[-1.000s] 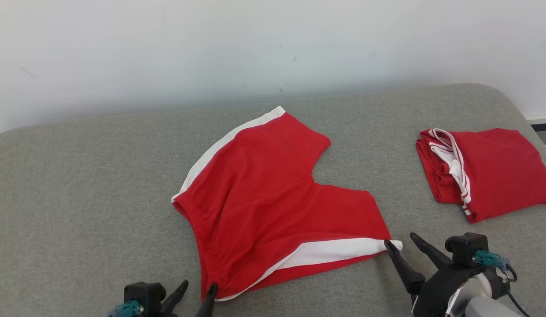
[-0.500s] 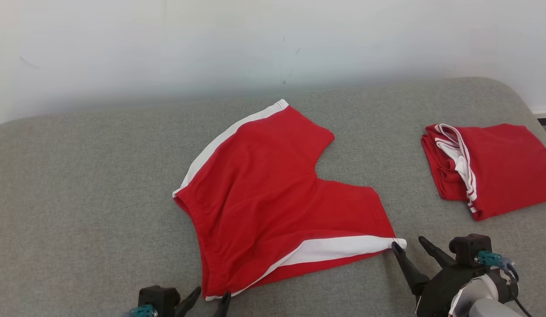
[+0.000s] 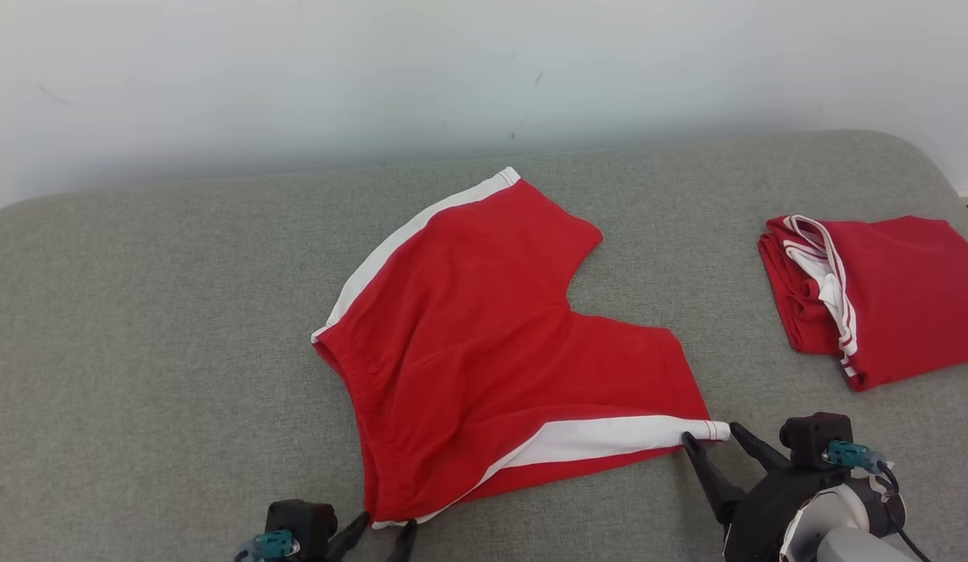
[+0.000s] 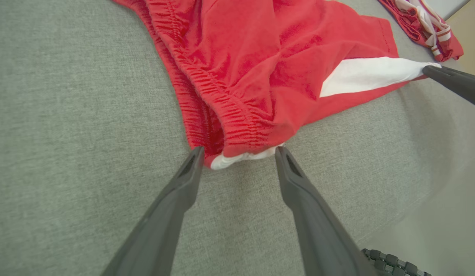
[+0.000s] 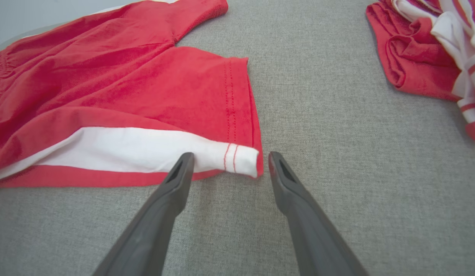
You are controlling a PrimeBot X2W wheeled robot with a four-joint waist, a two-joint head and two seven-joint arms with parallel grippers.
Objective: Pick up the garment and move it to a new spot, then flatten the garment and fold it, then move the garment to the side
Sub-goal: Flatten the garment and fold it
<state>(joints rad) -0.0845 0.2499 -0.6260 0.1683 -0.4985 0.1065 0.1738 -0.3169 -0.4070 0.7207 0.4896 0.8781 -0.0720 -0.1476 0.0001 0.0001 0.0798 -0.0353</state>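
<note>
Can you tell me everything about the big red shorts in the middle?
The red shorts look like soft cotton, with a white stripe down each side and a crinkly elastic waistband. They lie spread out, a bit wrinkled, on the grey cushion, waist toward the robot's left. The open left gripper straddles the waistband's near corner, and the open right gripper straddles the near leg's hem corner.

Slid the left gripper [image 4: 239,150] sideways: now bracketing the waistband corner [image 4: 226,161] of the red shorts [image 3: 484,328], no longer just brushing it with one finger. Eased the right gripper [image 5: 230,154] down too, keeping the white hem corner [image 5: 241,163] between the spread fingers. Shifted the head view slightly meanwhile.
</note>
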